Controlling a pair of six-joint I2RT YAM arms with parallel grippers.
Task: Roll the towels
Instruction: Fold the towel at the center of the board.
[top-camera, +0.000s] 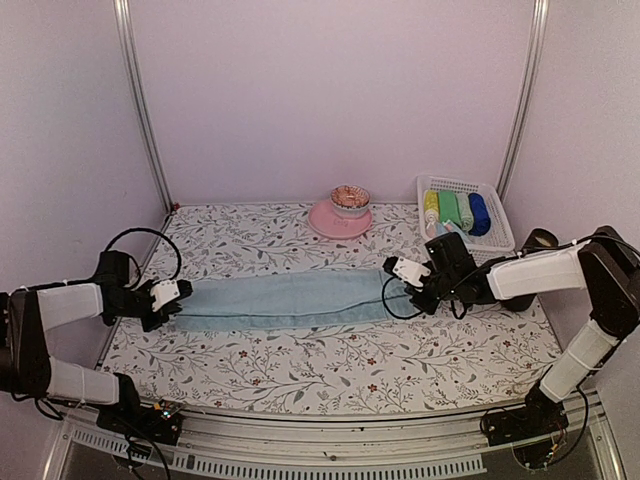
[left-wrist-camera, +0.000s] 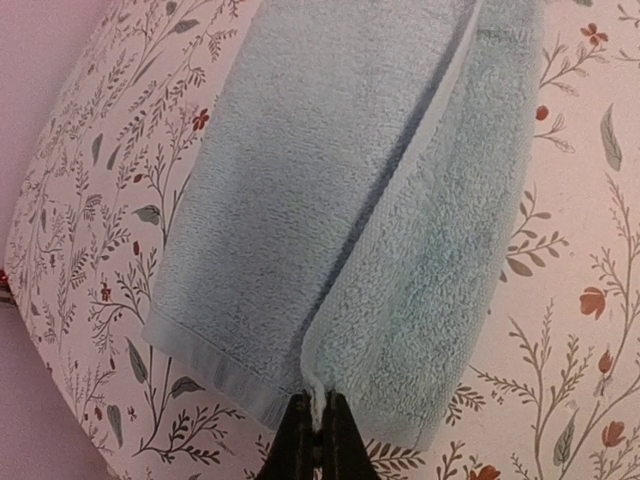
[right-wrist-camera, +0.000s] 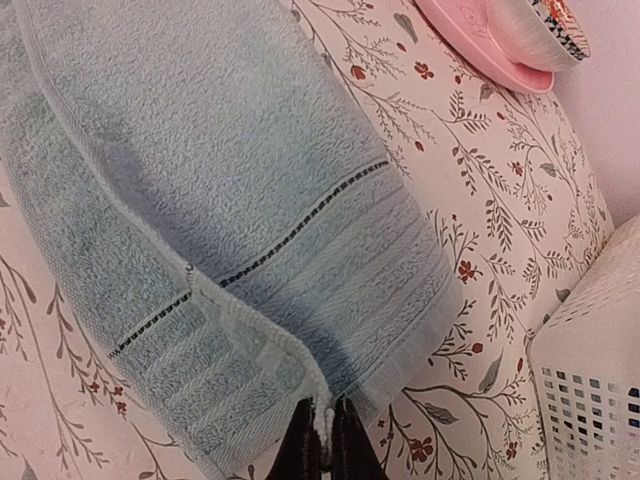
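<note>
**Q:** Claw positions at both ends: what is shown?

**A:** The left claw (top-camera: 172, 297) is clamped shut on the towel's left edge. The right claw (top-camera: 402, 272) is pinched on its hemmed right edge.

**Q:** Why is it held so?

**A:** The towel (top-camera: 285, 300), folded lengthwise, is laid across the middle of the desk (top-camera: 330, 372) and pulled taut. It is probably being flattened so that a tight roll can be begun.

**Q:** And elsewhere?

**A:** Rolled towels (top-camera: 455, 210) are stowed in the white basket (top-camera: 500, 238) at upper right, beside the pink plate (top-camera: 325, 222).
</note>
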